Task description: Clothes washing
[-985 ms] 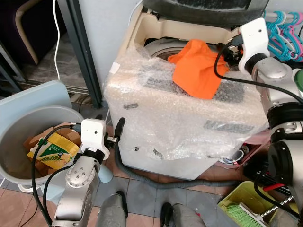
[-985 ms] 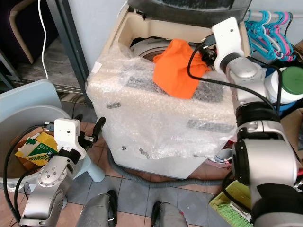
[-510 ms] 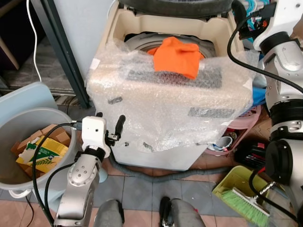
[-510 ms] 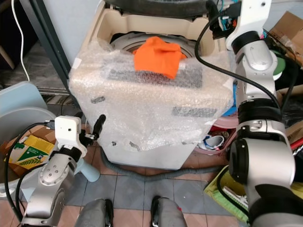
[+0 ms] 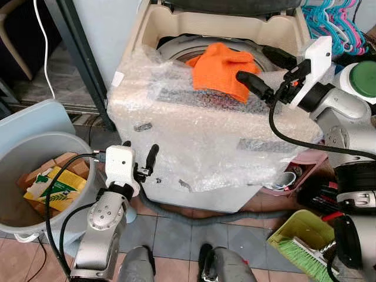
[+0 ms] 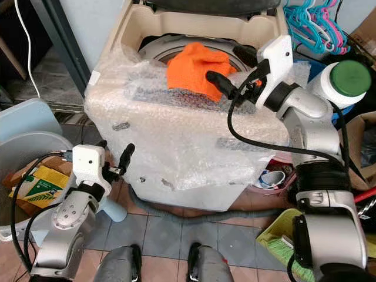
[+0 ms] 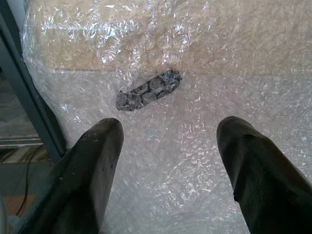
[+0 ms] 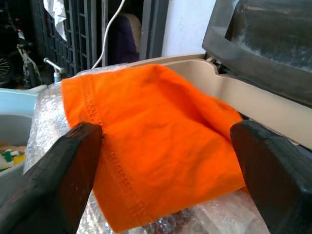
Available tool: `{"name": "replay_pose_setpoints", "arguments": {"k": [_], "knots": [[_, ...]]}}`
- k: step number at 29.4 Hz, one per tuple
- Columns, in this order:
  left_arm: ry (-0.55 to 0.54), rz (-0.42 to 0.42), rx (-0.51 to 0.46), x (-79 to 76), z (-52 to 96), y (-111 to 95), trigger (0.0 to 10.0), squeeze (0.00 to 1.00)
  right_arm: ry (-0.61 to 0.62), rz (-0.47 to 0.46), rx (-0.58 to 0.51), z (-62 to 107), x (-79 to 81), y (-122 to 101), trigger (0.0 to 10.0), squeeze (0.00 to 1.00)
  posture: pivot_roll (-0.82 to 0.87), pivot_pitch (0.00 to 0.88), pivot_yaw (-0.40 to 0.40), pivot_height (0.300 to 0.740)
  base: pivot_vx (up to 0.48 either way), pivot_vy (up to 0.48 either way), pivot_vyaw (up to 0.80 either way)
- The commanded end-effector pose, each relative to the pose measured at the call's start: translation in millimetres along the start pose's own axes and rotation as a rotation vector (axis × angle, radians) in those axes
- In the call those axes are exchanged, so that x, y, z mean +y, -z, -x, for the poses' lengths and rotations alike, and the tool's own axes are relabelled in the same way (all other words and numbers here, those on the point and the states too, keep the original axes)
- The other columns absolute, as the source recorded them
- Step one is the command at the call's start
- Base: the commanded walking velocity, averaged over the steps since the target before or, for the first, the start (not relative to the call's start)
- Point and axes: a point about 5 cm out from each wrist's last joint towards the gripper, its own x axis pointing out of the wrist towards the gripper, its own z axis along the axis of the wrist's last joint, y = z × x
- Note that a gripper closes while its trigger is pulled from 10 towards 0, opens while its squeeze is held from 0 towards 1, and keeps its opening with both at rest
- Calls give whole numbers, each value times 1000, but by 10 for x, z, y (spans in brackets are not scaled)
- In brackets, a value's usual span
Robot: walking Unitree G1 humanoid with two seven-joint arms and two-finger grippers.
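Note:
An orange cloth [image 5: 222, 66] lies draped over the front rim of the top-loading washing machine [image 5: 200, 141], half in the drum opening. The machine is wrapped in bubble wrap and its dark lid [image 5: 235, 4] stands up. My right gripper [image 5: 265, 71] hovers open just right of the cloth, fingers pointing at it; in the right wrist view the cloth [image 8: 156, 141] spreads between the two fingers [image 8: 63, 175]. Low at the machine's front left corner my left gripper [image 5: 138, 154] is open and holds nothing, facing bubble wrap [image 7: 195, 97].
A grey bucket [image 5: 14, 155] with cardboard boxes stands on the floor at left. A dark door frame [image 5: 76, 53] runs behind it. Coloured hangers [image 5: 329, 20], a green-lidded jar [image 5: 363, 79], a pink basin [image 5: 296, 167] and a green dustpan [image 5: 296, 235] crowd the right. A hose [image 5: 194, 212] lies in front.
The view has shifted. My right arm, beside the lid half a second ago, has swung in to the right of the orange cloth. The left arm stays put.

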Motion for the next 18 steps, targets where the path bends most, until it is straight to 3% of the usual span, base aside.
{"name": "replay_pose_setpoints", "arguments": {"k": [1, 3, 9, 12, 13, 16, 18], "knots": [[4, -11, 3, -4, 22, 12, 10000, 0, -114, -19, 15, -36, 135, -26, 10000, 1000, -4, 138, -9, 740, 0, 0, 0], [5, -12, 4, -4, 29, 14, 10000, 0, -153, -18, 41, -82, 185, 16, 10000, 1000, -3, 140, -10, 740, 0, 0, 0], [4, -17, 6, 0, 31, 9, 10000, 0, 10, 105, 156, -299, 68, 175, 10000, 1000, -2, 155, -12, 740, 0, 0, 0], [4, -17, 6, 0, 31, 9, 10000, 0, 10, 105, 156, -299, 68, 175, 10000, 1000, -2, 155, -12, 740, 0, 0, 0], [3, -18, 11, -5, 42, 20, 10000, 0, 204, 138, 207, -384, -97, 187, 10000, 1000, -5, 164, -14, 740, 0, 0, 0], [3, -18, 15, -10, 51, 27, 10000, 0, 291, 144, 223, -400, -172, 170, 10000, 1000, -4, 167, -16, 740, 0, 0, 0], [3, -18, 19, -17, 60, 35, 10000, 0, 443, 115, 203, -402, -310, 85, 10000, 1000, -2, 169, -18, 740, 0, 0, 0]]}}
